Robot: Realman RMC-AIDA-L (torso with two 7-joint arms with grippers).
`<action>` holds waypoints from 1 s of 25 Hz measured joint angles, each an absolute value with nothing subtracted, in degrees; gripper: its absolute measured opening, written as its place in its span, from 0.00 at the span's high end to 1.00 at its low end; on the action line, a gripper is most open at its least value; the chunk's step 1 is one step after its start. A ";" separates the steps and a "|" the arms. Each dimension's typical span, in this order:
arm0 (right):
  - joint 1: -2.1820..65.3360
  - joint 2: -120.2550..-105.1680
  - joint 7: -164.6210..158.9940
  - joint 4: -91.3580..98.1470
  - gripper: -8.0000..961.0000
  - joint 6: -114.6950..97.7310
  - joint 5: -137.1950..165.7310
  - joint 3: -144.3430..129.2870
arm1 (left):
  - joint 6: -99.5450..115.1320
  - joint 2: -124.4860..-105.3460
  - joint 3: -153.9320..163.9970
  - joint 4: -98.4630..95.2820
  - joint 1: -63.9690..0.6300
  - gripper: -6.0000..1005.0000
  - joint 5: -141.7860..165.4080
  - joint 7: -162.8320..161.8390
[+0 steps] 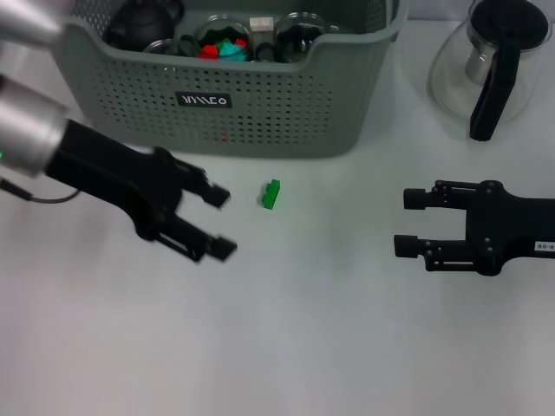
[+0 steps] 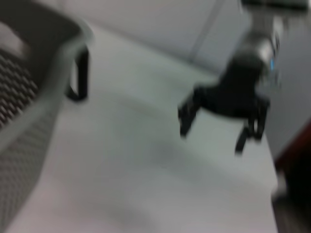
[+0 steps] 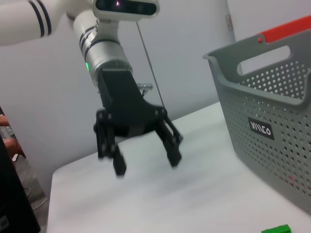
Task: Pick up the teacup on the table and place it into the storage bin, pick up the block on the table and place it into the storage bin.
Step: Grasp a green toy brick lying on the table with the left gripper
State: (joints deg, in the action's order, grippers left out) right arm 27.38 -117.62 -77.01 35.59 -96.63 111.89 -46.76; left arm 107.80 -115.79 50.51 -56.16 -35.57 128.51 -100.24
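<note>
- White counter [image 1: 286, 347] stretches wide and bare in front of you, with open room between the two arms and toward the near edge.
- You have the grey-green storage bin [image 1: 260, 104] at the far side of the counter, its perforated front wall and small black label facing you; the wall's lower edge sits just beyond the block.
- Inside the bin you can see a dark teapot-like vessel at the left, glass pieces, and red and teal bits among them; which of these is the teacup you cannot tell.
- Your green block [image 1: 271, 194] lies on the counter just in front of the bin's front wall, apart from it and touched by nothing.
- Your left hand [image 1: 218, 222] hovers over the counter just to the left of the block, fingers spread wide and holding nothing; the upper fingertip [image 1: 217, 197] is near the block but apart from it.
- Your right hand [image 1: 409, 223] sits low over the counter well to the right of the block, fingers wide apart and empty, pointing toward the middle.
- A glass carafe [image 1: 490, 65] with a black handle stands at the far right, beyond the right hand and beside the bin's right end.
</note>
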 joint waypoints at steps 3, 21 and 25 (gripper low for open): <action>27.26 -117.59 -77.13 35.60 0.18 -96.95 111.80 -46.76 | 106.19 -117.56 54.89 -58.69 -38.49 0.18 133.35 -101.41; 27.07 -117.35 -78.99 35.59 0.18 -97.05 111.92 -46.76 | 83.55 -123.88 70.13 -59.45 -43.36 0.18 142.55 -101.89; 27.07 -117.15 -79.59 35.60 0.18 -97.07 111.95 -46.76 | 79.49 -124.02 72.91 -57.50 -43.36 0.18 142.90 -102.56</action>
State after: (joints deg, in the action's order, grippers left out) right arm 27.07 -117.15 -79.59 35.60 -97.07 111.95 -46.76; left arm 79.49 -124.02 72.91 -57.50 -43.36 142.90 -102.56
